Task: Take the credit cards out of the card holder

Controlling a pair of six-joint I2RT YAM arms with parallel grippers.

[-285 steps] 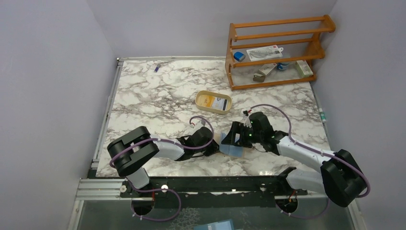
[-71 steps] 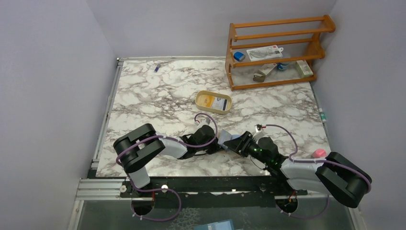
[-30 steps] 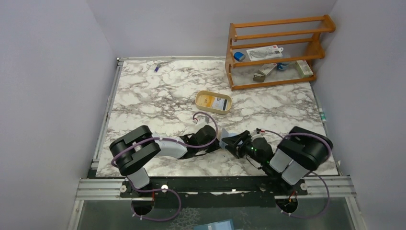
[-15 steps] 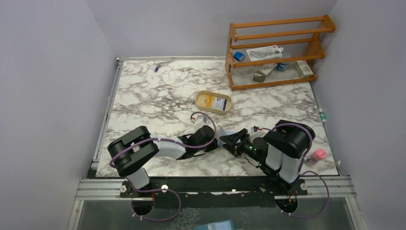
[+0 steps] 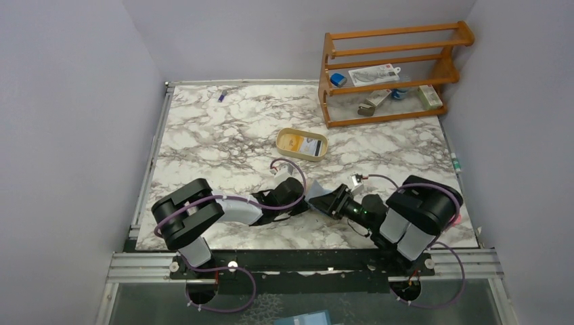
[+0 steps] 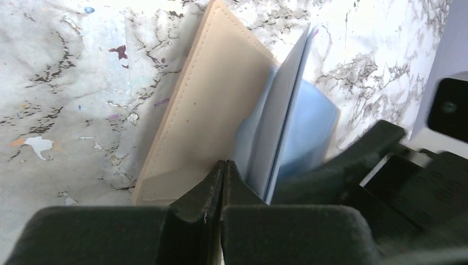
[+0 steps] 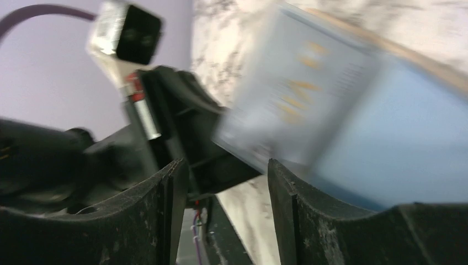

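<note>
The beige-tan card holder (image 6: 204, 110) lies half open on the marble table, its pale blue inside (image 6: 312, 124) turned up. My left gripper (image 6: 223, 164) is shut on its near tan flap. A bluish-white card (image 7: 292, 110) sticks out of the blue lining (image 7: 403, 154), blurred in the right wrist view. My right gripper (image 7: 221, 187) is partly open, its jaws at the near edge of that card, holding nothing. In the top view both grippers, the left (image 5: 303, 203) and the right (image 5: 332, 202), meet at the card holder (image 5: 316, 200) near the front edge.
An oval tan tray (image 5: 283, 135) behind the grippers holds a yellow-orange card (image 5: 292, 141) and another card (image 5: 311, 147). A wooden rack (image 5: 389, 68) with small items stands at the back right. A pink object (image 5: 455, 217) peeks from behind the right arm.
The right arm has folded in close to the card holder and its wrist has turned. The left arm has stayed on the card holder.
</note>
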